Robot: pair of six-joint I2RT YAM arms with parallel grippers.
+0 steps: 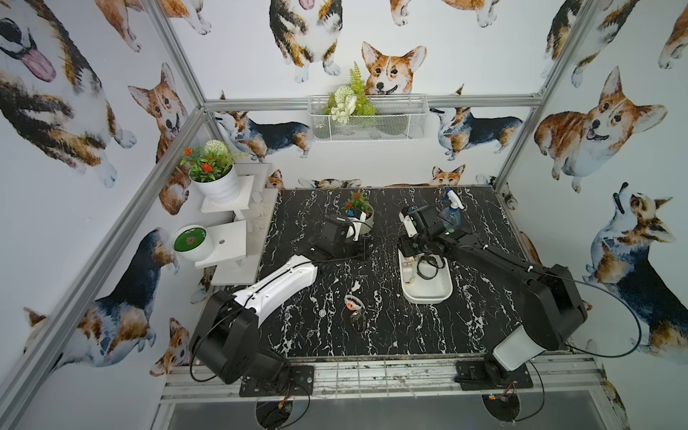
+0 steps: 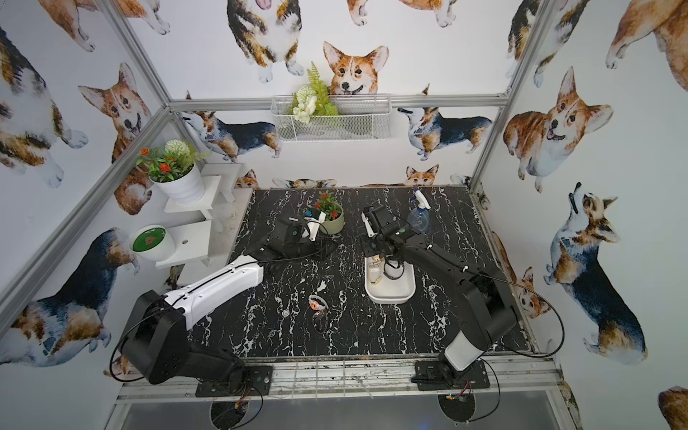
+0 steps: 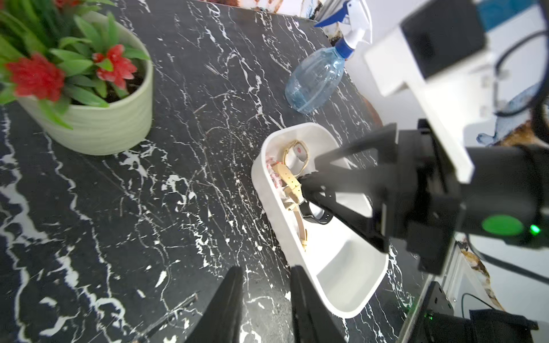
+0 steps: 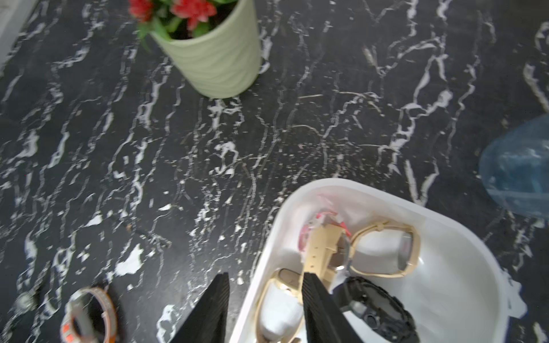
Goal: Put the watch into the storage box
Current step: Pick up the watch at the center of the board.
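Right arm (image 1: 484, 253) outstretched over storage box (image 1: 432, 290)

Table (image 3: 178, 178): black marble-look top, white veining, glossy. Box (image 3: 341, 267): smooth white plastic, slight sheen. Pot (image 3: 101, 130): pale green, ribbed, matt. Bottle (image 3: 315, 80): clear blue-tinted plastic. Strap (image 4: 319, 249): beige, leather-look, matt. Black watch (image 4: 377, 308): matt, rubbery-looking. Basket (image 1: 372, 124): white wire mesh.

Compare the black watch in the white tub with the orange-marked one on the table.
The black watch lies inside the storage box; the orange-marked watch lies outside, on the marble table. The black watch is dark throughout; the orange-marked watch has a pale strap. Both straps form loops.
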